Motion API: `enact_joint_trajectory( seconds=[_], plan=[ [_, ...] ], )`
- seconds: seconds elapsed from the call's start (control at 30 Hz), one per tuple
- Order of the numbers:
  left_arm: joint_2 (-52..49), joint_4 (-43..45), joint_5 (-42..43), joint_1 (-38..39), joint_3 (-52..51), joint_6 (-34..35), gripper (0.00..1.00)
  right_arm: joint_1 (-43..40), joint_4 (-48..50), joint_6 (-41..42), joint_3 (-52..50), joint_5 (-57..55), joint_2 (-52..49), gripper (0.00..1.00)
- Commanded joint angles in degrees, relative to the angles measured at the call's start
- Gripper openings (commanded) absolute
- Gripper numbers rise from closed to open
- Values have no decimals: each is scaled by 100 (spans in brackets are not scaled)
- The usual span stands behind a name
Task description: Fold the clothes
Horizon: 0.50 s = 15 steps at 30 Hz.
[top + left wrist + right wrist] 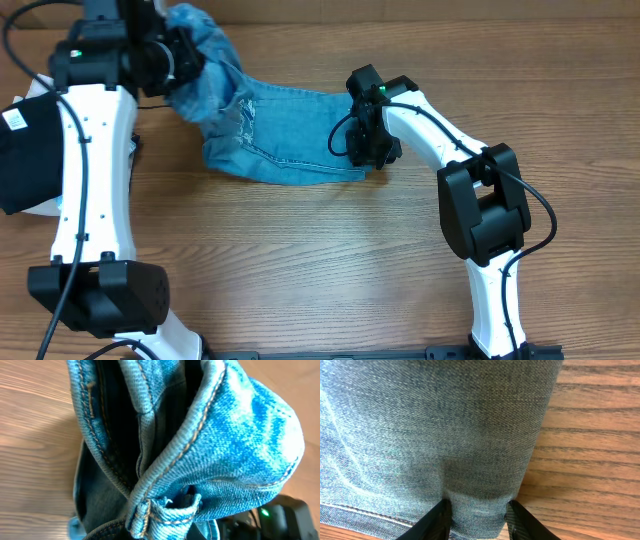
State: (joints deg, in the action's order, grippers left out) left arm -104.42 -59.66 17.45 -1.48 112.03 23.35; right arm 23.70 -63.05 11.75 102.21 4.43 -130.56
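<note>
Progress looks maybe halfway, judging by how things lie. Closest to the robot's base is bare light-brown wooden table (300, 270) with nothing on it. Further back, the right gripper (372, 150) is down at the right-hand end of the light-blue faded denim jeans (280, 135). Its wrist view shows the two dark fingers (440, 515) parted around a fold of denim right at the cloth's edge, wood grain just beside it. The jeans lie across the far middle of the table as a fairly short flat slab with a seam running along it. That seems too short for full-length legs, so at least one fold is probably in already. Further back on the left, the waist end is bunched into a rumpled lump up at the left gripper (180, 55). That wrist camera is swamped by waistband, a belt loop and orange stitching, so the jaws can't be seen and their state can't be told, though the bunch looks raised off the table. Off at the left edge sits a black garment with a white tag (25, 165), not involved. What's left: lay that bunched end over neatly and flatten the stack.
</note>
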Motion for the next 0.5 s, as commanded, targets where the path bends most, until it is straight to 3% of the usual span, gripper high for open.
enact_joint_trajectory(
  seconds=[0.0,0.47],
  plan=[
    [59,92,345,330,219,205,7,72,-70,35,-63,175,-146,40],
    [57,120,-212,1163,208,262,9,72,-81,35,-63,175,-146,39]
  ],
)
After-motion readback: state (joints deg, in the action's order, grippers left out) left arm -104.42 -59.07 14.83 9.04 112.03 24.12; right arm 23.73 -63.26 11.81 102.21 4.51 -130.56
